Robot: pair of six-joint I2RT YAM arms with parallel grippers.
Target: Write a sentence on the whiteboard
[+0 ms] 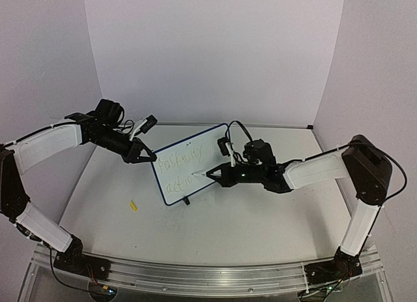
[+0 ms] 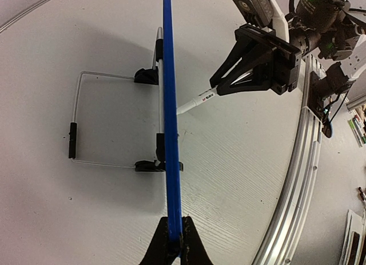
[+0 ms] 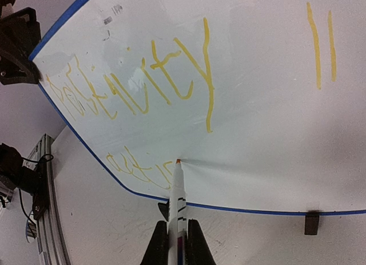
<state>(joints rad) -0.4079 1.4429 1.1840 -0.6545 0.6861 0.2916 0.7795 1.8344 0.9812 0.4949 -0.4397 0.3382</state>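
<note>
The whiteboard [image 1: 195, 160] stands tilted on the table, white with a blue frame. The yellow sentence [image 1: 176, 166] runs in two lines on it, and shows large in the right wrist view [image 3: 143, 87]. My left gripper [image 1: 144, 154] is shut on the board's upper left edge, seen edge-on in the left wrist view [image 2: 174, 245]. My right gripper [image 1: 225, 176] is shut on a white marker [image 3: 178, 196]. The marker's orange tip touches the board at the end of the second line. The marker [image 2: 197, 100] also shows in the left wrist view.
A small yellow marker cap [image 1: 133, 205] lies on the table left of the board. A wire stand [image 2: 77, 122] props the board from behind. A black foot [image 3: 311, 222] sits under its lower edge. An aluminium rail [image 1: 195, 276] runs along the near edge.
</note>
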